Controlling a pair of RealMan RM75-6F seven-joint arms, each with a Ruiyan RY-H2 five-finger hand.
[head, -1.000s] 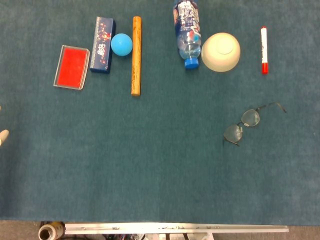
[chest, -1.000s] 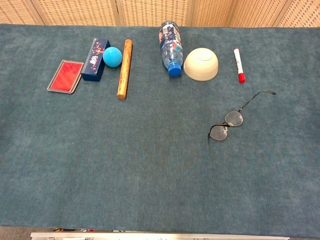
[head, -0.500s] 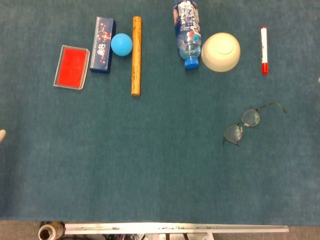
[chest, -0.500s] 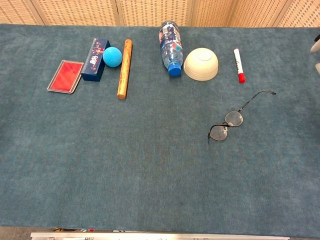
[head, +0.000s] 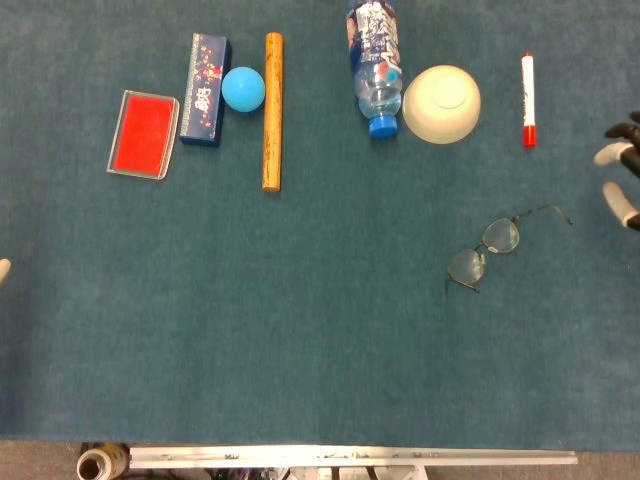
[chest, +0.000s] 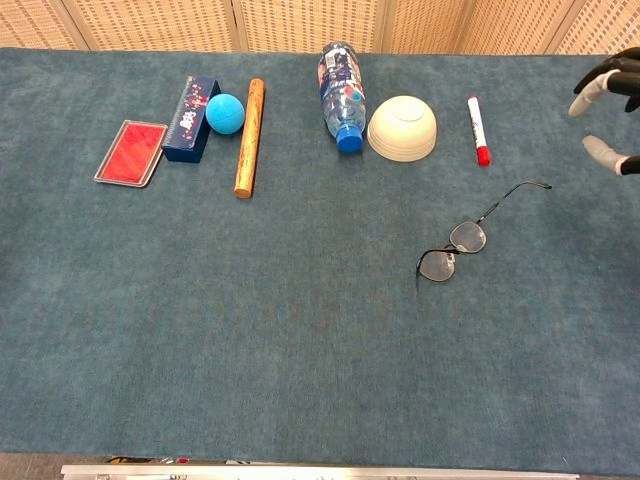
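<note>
Your right hand (chest: 610, 115) has just come in from the right edge, where half a second ago only a fingertip showed; its fingers are spread and it holds nothing. That puts it nearest the glasses (chest: 470, 236), which lie at its 8 o'clock on the tabletop (chest: 300, 330), unfolded, thin dark frame, lenses down-left. Your left hand (head: 4, 270) shows only a fingertip at the left edge; I cannot tell its state.

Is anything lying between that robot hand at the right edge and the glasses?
Nothing visible does. Only bare blue cloth lies between the right robot hand and the glasses. The red marker lies off to one side, further back.
</note>
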